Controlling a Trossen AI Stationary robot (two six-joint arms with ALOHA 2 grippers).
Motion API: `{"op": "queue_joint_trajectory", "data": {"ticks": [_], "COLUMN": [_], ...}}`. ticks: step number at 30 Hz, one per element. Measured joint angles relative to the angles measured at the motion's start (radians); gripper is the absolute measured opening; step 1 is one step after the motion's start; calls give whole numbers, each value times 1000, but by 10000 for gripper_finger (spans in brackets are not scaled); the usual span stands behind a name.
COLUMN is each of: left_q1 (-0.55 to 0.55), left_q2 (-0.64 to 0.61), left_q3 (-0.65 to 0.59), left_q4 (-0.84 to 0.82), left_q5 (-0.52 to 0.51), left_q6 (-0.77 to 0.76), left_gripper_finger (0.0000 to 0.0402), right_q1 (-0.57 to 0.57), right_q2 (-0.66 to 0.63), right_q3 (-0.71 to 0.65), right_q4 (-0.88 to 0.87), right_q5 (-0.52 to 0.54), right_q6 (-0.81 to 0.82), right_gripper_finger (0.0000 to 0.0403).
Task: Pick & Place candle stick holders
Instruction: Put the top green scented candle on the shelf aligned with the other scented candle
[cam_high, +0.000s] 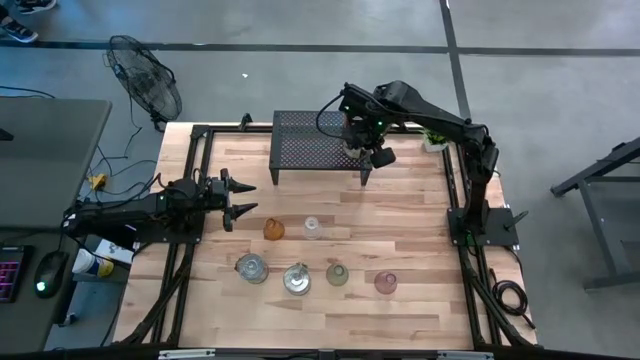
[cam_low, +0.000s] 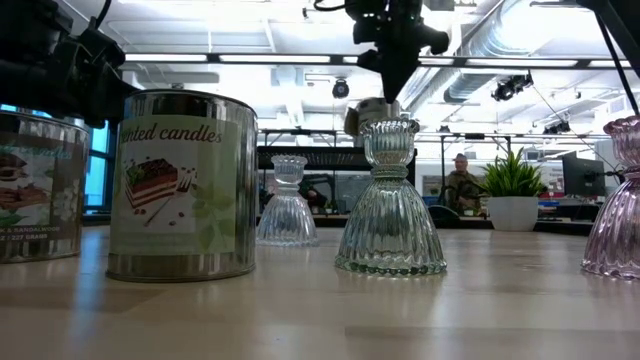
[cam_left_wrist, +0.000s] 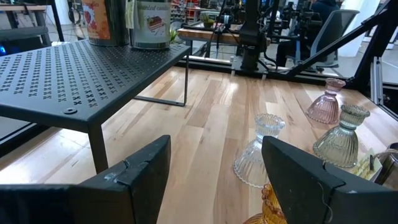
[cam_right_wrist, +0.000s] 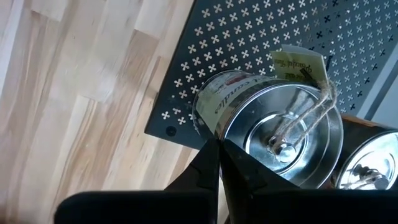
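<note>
Four candle stick holders (cam_high: 313, 228) stand on the table (two silvery tins (cam_right_wrist: 283, 134) on the rack).

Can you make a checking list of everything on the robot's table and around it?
Surface: wooden table, black perforated shelf at the back.
Job's things: four holders in two rows, including an amber holder and a pink holder.
Clutter: candle tins on the shelf, potted plant.
Grippers: left end effector open, near the amber holder; right end effector shut, above the shelf.
Cables: coil on the table's right edge.
Surroundings: fan, desk with mouse.
</note>
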Motion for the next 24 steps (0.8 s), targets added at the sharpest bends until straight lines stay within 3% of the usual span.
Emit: {"op": "queue_joint_trajectory", "data": {"ticks": [24], "left_q1": [0], "left_q2": [0], "left_q3": [0], "left_q4": [0], "left_q5": [0], "left_q6": [0], "left_gripper_finger": [248], "right_q1": [-11], "right_q2": [7], "right_q3": [0], "right_q4": [0], "right_q5": [-31], "right_q6": [-10], "right_gripper_finger": [0]}}
